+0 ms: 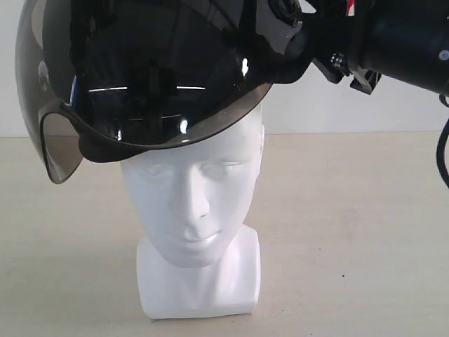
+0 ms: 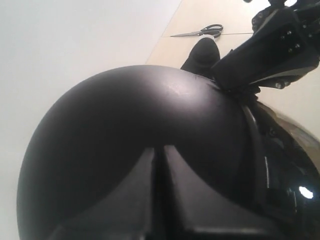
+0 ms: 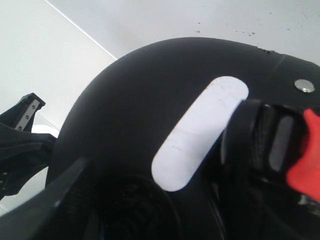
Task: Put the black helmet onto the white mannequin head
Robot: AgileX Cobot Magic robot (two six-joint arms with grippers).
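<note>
pale tabletop below, we see the black helmet hanging tilted over the white mannequin head. the right gripper pinches its right rim. whether the left gripper grips anything, we cannot tell.

The right arm reaches in high from the right, the right gripper clamped on the rim of the black helmet; the left gripper lies against its crown, grip unclear

Frontal exterior view; both wrist views tight on black helmet
</note>
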